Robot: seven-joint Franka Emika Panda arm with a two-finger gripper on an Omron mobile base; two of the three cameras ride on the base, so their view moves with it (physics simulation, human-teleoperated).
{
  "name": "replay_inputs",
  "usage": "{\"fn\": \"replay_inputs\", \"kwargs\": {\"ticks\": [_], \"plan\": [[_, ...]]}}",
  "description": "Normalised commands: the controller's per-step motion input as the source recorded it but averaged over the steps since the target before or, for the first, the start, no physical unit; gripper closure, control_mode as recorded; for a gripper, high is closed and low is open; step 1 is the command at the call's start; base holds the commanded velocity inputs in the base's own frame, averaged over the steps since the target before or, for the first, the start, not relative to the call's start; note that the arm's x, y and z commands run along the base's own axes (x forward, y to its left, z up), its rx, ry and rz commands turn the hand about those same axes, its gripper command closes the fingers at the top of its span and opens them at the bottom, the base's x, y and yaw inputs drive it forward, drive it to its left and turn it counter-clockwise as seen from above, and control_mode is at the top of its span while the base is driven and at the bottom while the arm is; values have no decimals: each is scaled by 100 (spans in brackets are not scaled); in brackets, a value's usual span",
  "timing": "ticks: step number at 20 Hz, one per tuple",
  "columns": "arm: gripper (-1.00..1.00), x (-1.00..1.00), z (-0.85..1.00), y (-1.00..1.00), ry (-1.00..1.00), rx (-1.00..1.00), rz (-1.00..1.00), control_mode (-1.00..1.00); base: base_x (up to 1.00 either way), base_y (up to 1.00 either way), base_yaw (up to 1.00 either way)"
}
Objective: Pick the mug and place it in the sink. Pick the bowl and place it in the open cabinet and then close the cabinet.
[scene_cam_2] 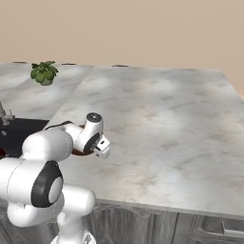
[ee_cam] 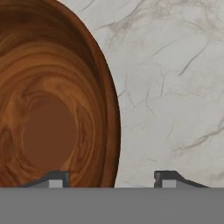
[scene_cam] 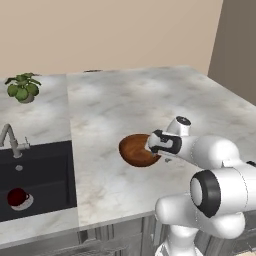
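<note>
The wide brown wood-look bowl [scene_cam: 135, 151] sits upright on the grey marble counter [scene_cam: 130, 105], right of the sink [scene_cam: 47, 165]. My gripper [scene_cam: 149, 145] is down at the bowl's right rim. In the hand view the gripper [ee_cam: 112, 179] is open and straddles that rim: one fingertip [ee_cam: 57, 178] is inside the bowl [ee_cam: 48, 109], the other over the marble, both clear of the rim. The small dark red mug [scene_cam: 17, 197] lies in the black sink basin near its front left. The cabinet is partly in view.
A silver faucet [scene_cam: 10, 140] stands at the sink's back left. A small potted plant [scene_cam: 22, 87] sits far back on the counter. The counter's front edge [scene_cam: 120, 215] runs well in front of the bowl, and a beige wall rises behind.
</note>
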Motion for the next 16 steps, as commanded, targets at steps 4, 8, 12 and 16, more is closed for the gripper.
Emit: {"fn": "replay_inputs", "kwargs": {"ticks": [4,8,12,16], "plan": [[100,3,-13,11,1,0,-6,-100,0,0,0],[100,0,-6,13,4,0,-5,-100,0,0,0],[100,0,-2,1,0,0,-3,-100,0,0,0],[100,0,9,0,2,0,-6,-100,0,0,0]]}}
